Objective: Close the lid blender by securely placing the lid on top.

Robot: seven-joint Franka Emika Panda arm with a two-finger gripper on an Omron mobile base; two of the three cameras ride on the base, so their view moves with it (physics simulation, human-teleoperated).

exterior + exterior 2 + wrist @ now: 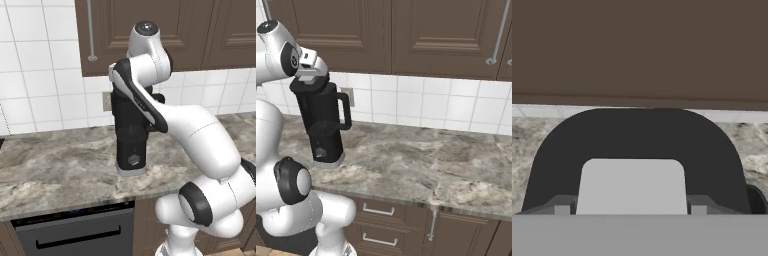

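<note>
Blender (pixel 131 135) first: it stands upright on the marbled stone counter (pixel 60 170), back near the white tiled wall (pixel 45 75) and below the brown upper cabinets (pixel 406 35). In the left base view the white arm crosses in front of its jar, leaving the black base with its knob and silver bottom rim showing. In the right base view the loop handle (pixel 345 111) juts toward the right, and the gripper (pixel 310 75) sits right at the jar's top (touching, as far as I can see). The hand view looks down on the dark rounded lid (pixel 637 145) with a pale grey square at its middle. Whether the fingers are spread or closed, I cannot tell.
</note>
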